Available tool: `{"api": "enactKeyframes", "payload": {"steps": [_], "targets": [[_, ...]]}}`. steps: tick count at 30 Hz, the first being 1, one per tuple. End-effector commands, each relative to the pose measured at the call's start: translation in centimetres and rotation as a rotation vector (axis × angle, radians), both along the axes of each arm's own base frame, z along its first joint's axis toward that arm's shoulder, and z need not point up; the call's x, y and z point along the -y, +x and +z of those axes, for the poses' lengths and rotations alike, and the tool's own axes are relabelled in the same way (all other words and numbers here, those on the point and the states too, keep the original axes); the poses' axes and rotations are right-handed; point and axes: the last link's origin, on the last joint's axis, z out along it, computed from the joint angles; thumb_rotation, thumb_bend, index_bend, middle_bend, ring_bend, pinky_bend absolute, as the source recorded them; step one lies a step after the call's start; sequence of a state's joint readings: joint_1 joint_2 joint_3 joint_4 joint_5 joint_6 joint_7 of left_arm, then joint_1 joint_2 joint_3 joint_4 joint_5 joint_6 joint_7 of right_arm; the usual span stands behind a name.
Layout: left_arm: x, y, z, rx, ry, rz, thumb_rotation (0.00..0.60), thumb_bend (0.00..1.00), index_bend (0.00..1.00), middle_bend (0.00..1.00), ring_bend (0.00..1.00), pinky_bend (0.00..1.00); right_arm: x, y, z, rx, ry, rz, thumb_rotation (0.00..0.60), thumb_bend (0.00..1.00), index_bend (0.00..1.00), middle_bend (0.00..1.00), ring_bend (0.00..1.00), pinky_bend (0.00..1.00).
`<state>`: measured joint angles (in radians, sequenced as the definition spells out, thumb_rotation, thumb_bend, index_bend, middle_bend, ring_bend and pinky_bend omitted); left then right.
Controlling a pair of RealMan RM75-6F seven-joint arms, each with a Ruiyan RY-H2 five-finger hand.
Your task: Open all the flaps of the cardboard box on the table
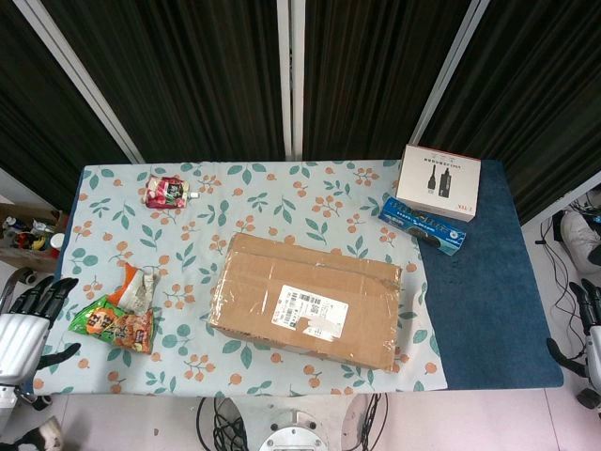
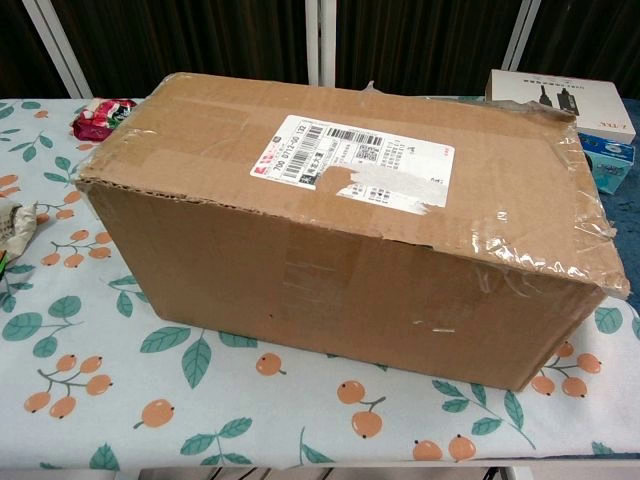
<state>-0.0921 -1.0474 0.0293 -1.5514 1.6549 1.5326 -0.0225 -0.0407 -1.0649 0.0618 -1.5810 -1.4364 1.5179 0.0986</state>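
Note:
A brown cardboard box (image 1: 308, 299) lies in the middle of the table, its top flaps flat and closed, with a white shipping label and strips of clear tape on top. The chest view shows the cardboard box (image 2: 340, 230) close up, filling most of the frame. My left hand (image 1: 26, 324) hangs off the table's left front corner, fingers spread, holding nothing. Only part of my right hand (image 1: 587, 329) shows at the right edge, beyond the table, with its fingers apart. Neither hand touches the box.
A green and orange snack bag (image 1: 117, 319) lies left of the box. A red pouch (image 1: 166, 191) is at the back left. A white product box (image 1: 438, 181) and a blue packet (image 1: 423, 224) sit at the back right. The floral cloth (image 1: 188, 244) covers most of the table.

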Motion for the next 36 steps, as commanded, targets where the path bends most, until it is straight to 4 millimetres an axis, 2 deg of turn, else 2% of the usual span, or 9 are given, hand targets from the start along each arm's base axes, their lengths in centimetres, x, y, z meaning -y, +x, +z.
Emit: {"api": "enactKeyframes", "payload": {"steps": [1,8,14,18,22,27,29,32,36], "targets": [[0.0,0.1,-0.1,0.002,-0.001,-0.003,0.600,0.10,0.08,0.12,0.08,0.20,0.0,-0.1,0.0,0.000,0.002,-0.002,0.600,0.19,0.00,0.00,0.00,0.00],[-0.3,0.6,0.2,0.035,-0.015,-0.015,0.589,0.10,0.08,0.12,0.08,0.20,-0.2,-0.3,0.1,0.001,-0.001,-0.007,0.600,0.19,0.00,0.00,0.00,0.00],[-2.3,3.4,1.8,0.064,-0.006,-0.106,0.582,0.10,0.08,0.12,0.08,0.20,-0.4,-0.4,0.4,0.000,-0.011,-0.006,0.600,0.19,0.00,0.00,0.00,0.00],[-5.3,8.1,2.6,0.131,-0.016,-0.217,0.600,0.15,0.10,0.14,0.09,0.20,-0.2,-0.2,0.5,0.001,-0.018,0.002,0.600,0.19,0.00,0.00,0.00,0.00],[-8.3,13.4,1.9,0.253,-0.096,-0.306,0.600,0.16,0.11,0.16,0.10,0.20,0.0,-0.1,0.1,-0.002,-0.008,0.001,0.600,0.19,0.00,0.00,0.00,0.00],[-11.5,19.0,-0.3,0.356,-0.226,-0.346,0.593,0.03,0.14,0.18,0.10,0.20,0.1,-0.1,-0.2,0.002,0.007,0.007,0.600,0.19,0.00,0.00,0.00,0.00],[-12.7,21.0,-1.7,0.433,-0.286,-0.338,0.472,0.00,0.19,0.21,0.10,0.20,0.0,-0.1,-0.3,0.001,0.013,0.010,0.600,0.19,0.00,0.00,0.00,0.00],[-14.1,23.0,-3.8,0.474,-0.366,-0.325,0.209,0.00,0.25,0.25,0.10,0.18,-0.1,-0.2,-0.2,0.003,0.008,0.009,0.600,0.19,0.00,0.00,0.00,0.00],[-15.0,24.5,-6.8,0.465,-0.447,-0.312,0.061,0.00,0.30,0.27,0.10,0.17,-0.3,-0.4,0.3,-0.002,-0.005,0.002,0.600,0.19,0.00,0.00,0.00,0.00]]}}
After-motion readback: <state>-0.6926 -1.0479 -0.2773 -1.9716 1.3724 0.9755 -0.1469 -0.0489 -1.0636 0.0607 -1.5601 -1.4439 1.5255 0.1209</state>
